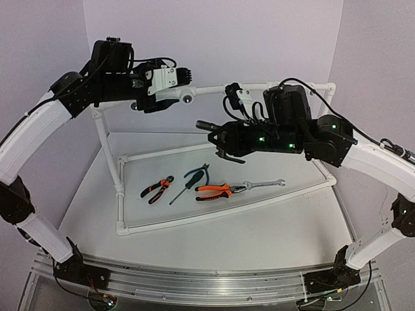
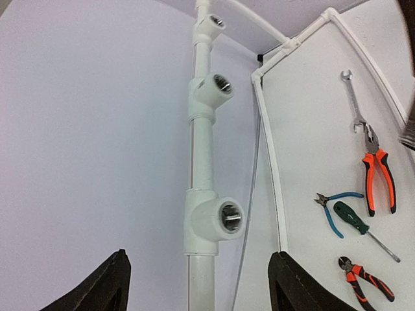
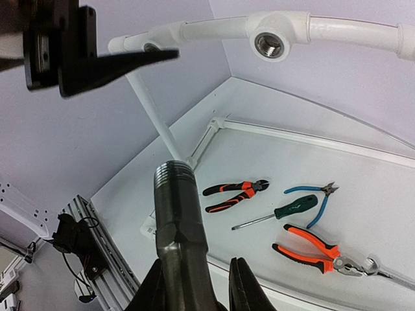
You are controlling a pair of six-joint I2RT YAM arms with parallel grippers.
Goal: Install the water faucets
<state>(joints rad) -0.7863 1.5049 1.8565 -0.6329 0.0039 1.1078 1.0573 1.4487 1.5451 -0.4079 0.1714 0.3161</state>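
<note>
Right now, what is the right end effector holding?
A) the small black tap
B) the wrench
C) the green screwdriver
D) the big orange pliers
A: the right end effector is shut on the black tap, threaded end sticking out, while the orange pliers, green screwdriver and wrench all lie on the table.

High above the near table point(image 1: 194, 249) edge, facing forward and down (top external); close beside the white pipe rail point(image 2: 201, 155), sighting along it (left wrist); mid-height, tilted obliquely down (right wrist); common to all 3: rail, orange pliers point(image 1: 214, 191).
</note>
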